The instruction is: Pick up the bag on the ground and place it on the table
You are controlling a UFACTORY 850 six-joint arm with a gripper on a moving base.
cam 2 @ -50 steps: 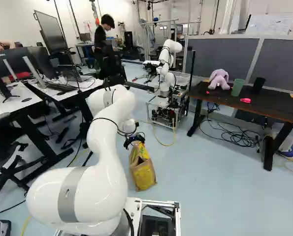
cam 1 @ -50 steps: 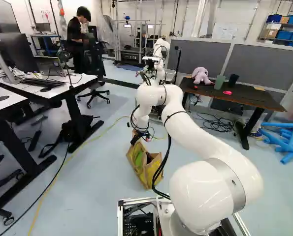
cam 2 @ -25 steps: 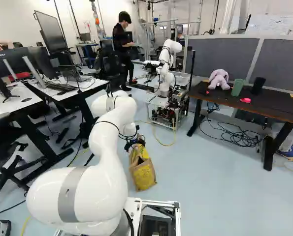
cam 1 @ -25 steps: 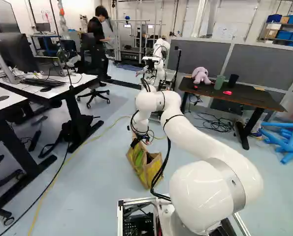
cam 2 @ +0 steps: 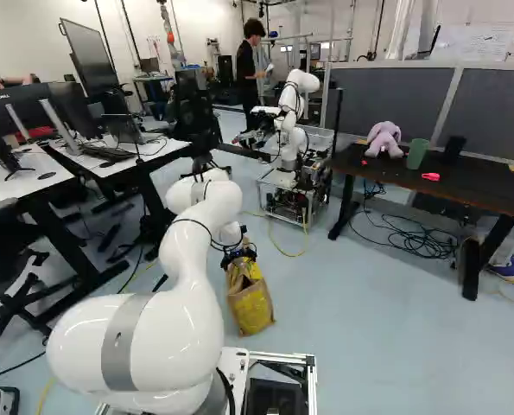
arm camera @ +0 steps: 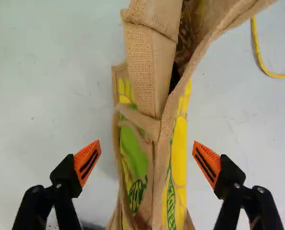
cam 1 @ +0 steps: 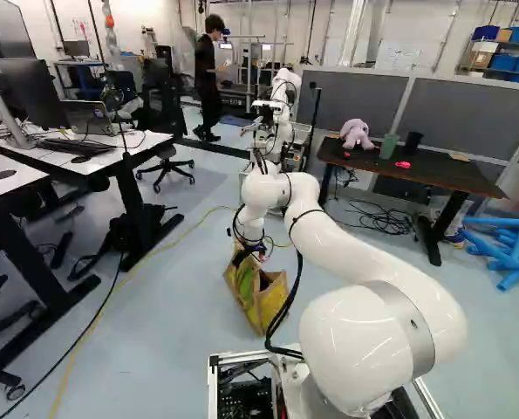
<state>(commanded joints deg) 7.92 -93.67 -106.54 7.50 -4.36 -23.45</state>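
Observation:
At the far end of my arm, the gripper point(cam 2: 239, 254) is over the bag point(cam 2: 251, 304) in the right base view, close to its top edge. The same burlap bag point(cam 1: 257, 297), with yellow and green print, stands on the floor in the left base view. Seen from the wrist, my gripper point(arm camera: 147, 158) is wide open, one orange pad on each side of the bag's narrow top point(arm camera: 154, 143), with a gap on both sides. The bag's handle lies folded between the fingers. A dark table point(cam 2: 477, 190) stands to the right in the right base view.
On the dark table are a purple plush toy point(cam 2: 384, 139), a green cup point(cam 2: 417, 154), a black cup and a pink object. Another robot point(cam 2: 293, 177) stands beyond the bag. White desks point(cam 1: 32, 157) are at the left; a yellow cable point(cam 1: 154, 250) crosses the floor.
The arm has shifted slightly, its wrist coming lower over the bag. The bag stands where it stood, and the base has not moved.

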